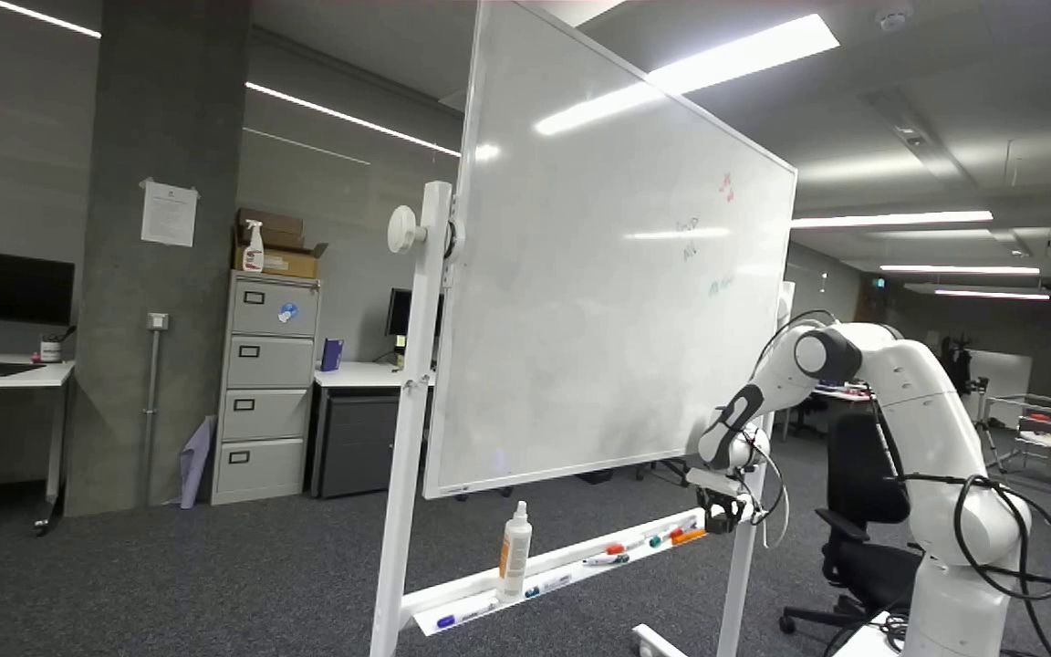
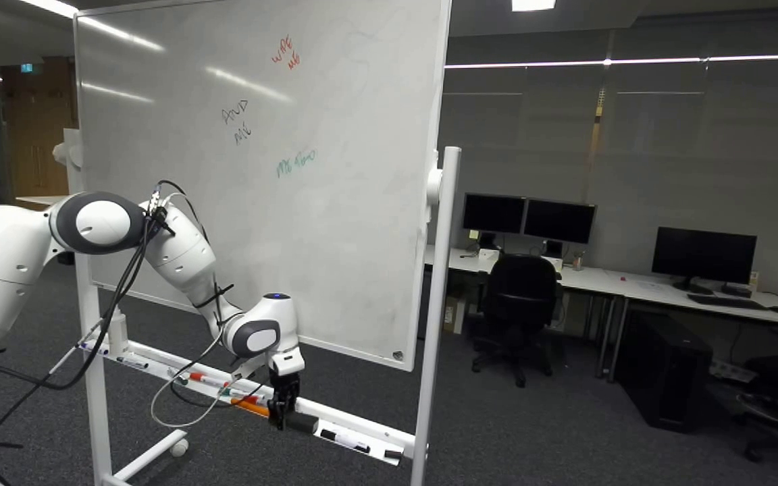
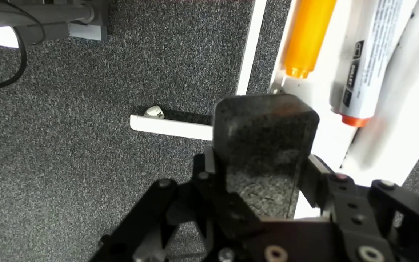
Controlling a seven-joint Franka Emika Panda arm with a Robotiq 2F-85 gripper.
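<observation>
Big open-plan office: dark grey carpet [image 1: 243, 584], strip lights [image 1: 749, 53] overhead, and in an exterior view a concrete pillar [image 1: 115, 383] toward the left of the frame. Just right of that is a grey filing cabinet [image 1: 268, 411] with a spray bottle [image 1: 253, 251] and cardboard boxes [image 1: 293, 264] on top. White desks [image 2: 598, 280] take up the right side in an exterior view, with a pair of monitors [image 2: 560, 221], another screen [image 2: 703, 255] closer to the edge, and a black chair [image 2: 519, 297] in front.

Main surface is a whiteboard [image 2: 362, 223] on a wheeled stand [image 2: 437, 304]. Pretty glossy, you can see the lights reflecting in it, plus red writing [image 2: 286, 52], black writing [image 2: 237, 121] and green writing [image 2: 294, 164] in the upper part. Under it a narrow white tray [image 2: 355, 420] runs across the lower part of the frame, with a bunch of markers [image 2: 345, 441] and an upright bottle [image 1: 514, 557] toward its left end in an exterior view.

As for the claw [image 3: 262, 163], it's part open around a dark block [image 3: 267, 134], one finger on each side. In the wrist view the block sits mid-frame, covering part of the tray's edge, with an orange marker [image 3: 307, 36] and a pale marker [image 3: 369, 65] at upper right. Can't tell if block and tray touch.
</observation>
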